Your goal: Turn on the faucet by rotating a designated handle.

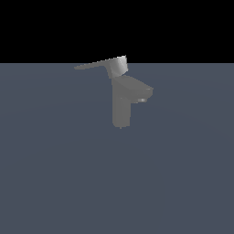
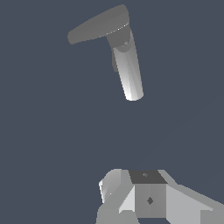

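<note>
Holding nothing, the gripper point(image 2: 131, 199) sits well apart from the faucet point(image 2: 127, 65); its spread cannot be told.

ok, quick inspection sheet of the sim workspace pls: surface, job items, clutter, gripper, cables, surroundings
Surface: flat blue-grey floor, bare around the faucet.
Faucet: grey, upright column, short spout angled toward the exterior view's right, light aerator under its tip.
Handle: on top of the faucet, thin blade pointing toward the exterior view's left; nothing touching it.
Clutter: nothing seen.
Gripper: only in the wrist view, partly cut off by the picture's edge, apart from the faucet; open or shut cannot be told. Absent from the exterior view.
Cables: nothing seen.
Surroundings: plain black band above the floor in the exterior view; nothing else seen.
</note>
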Robot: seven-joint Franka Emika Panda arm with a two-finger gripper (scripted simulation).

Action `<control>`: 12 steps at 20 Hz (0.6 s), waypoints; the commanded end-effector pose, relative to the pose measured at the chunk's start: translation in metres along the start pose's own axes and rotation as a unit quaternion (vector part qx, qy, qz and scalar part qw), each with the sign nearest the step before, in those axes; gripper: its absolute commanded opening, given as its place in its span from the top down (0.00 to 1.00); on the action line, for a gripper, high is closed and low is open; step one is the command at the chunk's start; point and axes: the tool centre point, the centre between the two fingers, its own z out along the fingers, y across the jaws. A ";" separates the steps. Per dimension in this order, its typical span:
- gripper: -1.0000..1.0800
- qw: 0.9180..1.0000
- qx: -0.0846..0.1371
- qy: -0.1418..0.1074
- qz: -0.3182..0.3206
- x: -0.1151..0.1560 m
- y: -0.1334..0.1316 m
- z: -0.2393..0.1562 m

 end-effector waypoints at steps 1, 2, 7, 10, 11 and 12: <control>1.00 1.000 0.000 0.000 0.000 0.000 0.000 0.000; 1.00 1.000 0.000 0.000 0.000 0.000 0.000 0.000; 1.00 1.000 0.017 0.006 0.009 0.001 0.001 -0.002; 1.00 0.999 0.027 0.011 0.014 0.001 0.001 -0.004; 1.00 0.999 0.029 0.011 0.015 0.001 0.002 -0.004; 1.00 0.999 0.030 0.012 0.015 0.001 0.002 -0.004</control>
